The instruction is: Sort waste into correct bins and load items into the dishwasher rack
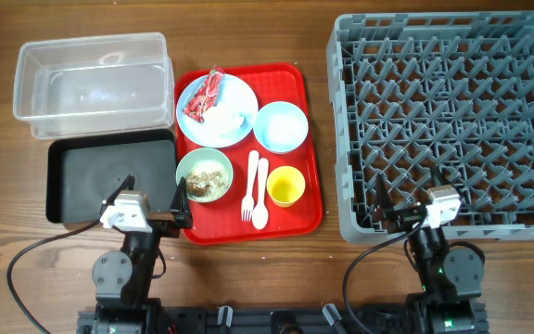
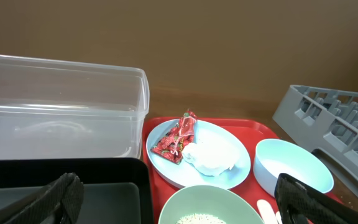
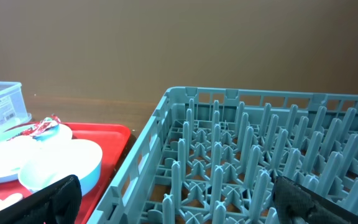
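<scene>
On the red tray, the pale blue plate (image 1: 232, 96) holds the red-and-white wrapper (image 1: 202, 96) and a white lump. The green bowl (image 1: 204, 174) holds rice-like scraps. The blue bowl (image 1: 280, 126), yellow cup (image 1: 286, 186), white fork (image 1: 250, 184) and spoon (image 1: 260, 197) lie beside them. The clear tub (image 1: 91, 83) and black tray (image 1: 109, 176) are to the left, the grey rack (image 1: 452, 121) to the right. My left gripper (image 1: 156, 193) (image 2: 182, 205) is open and empty, near the green bowl (image 2: 204, 202). My right gripper (image 1: 406, 190) (image 3: 179, 199) is open and empty at the rack's (image 3: 260, 155) front edge.
The flat red serving tray (image 1: 309, 148) sits between the black tray and the rack. The wooden table shows in front of the bins and around the rack. Both arm bases stand at the table's near edge.
</scene>
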